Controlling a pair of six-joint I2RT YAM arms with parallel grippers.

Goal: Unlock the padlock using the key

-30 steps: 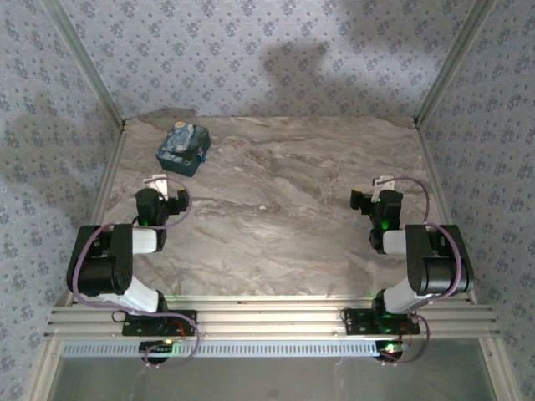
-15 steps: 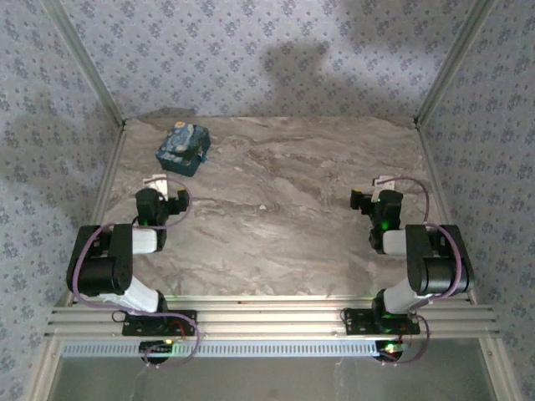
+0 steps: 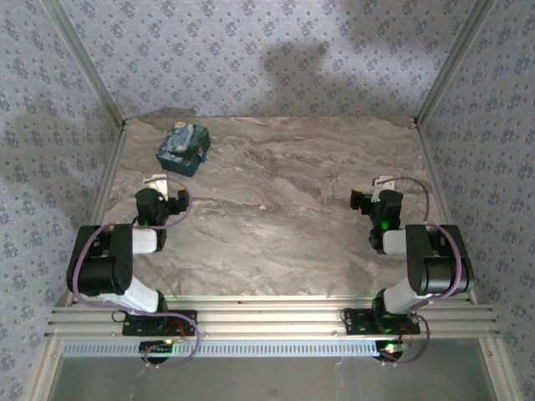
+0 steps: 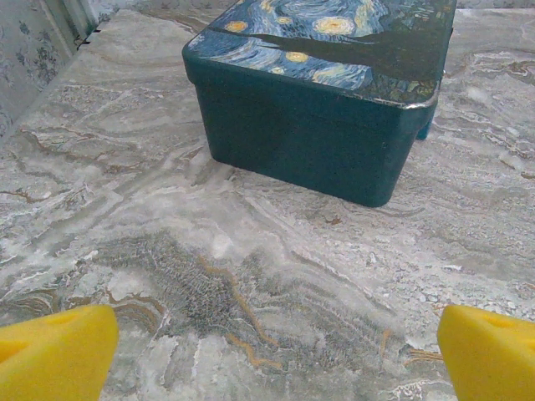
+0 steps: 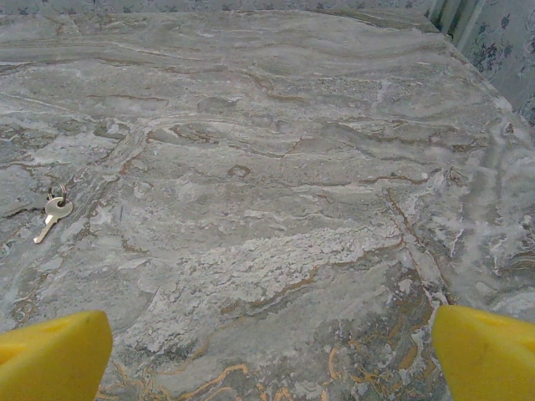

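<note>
Top, left wrist and right wrist views. My left end effector (image 3: 159, 181) and right end effector (image 3: 380, 182) are both released, jaws spread wide and grasping nothing. Each hangs low over the table (image 3: 284, 225).

In the left wrist view, a lidded box stands flat on the table ahead of my left end effector (image 4: 276, 355), a little to its right and clear of both fingers (image 4: 54, 351). It has a blocky, box-like body with plain dark teal side walls, rounded corners and a glossy top face printed with yellow and white swirls on blue. That top face sits like a shut lid, so anything inside is hidden. In the top view the box (image 3: 182, 148) lies near the far left corner of the table.

In the right wrist view, the key (image 5: 52, 213) lies flat on the table, ahead of my right end effector (image 5: 272, 355) and off to its left, apart from the fingers (image 5: 50, 351). It is small, slender, pale and metallic, with a ring at its head.

The table is a matte, grey-and-tan marbled surface. The finger pads are yellow and smooth-edged.
</note>
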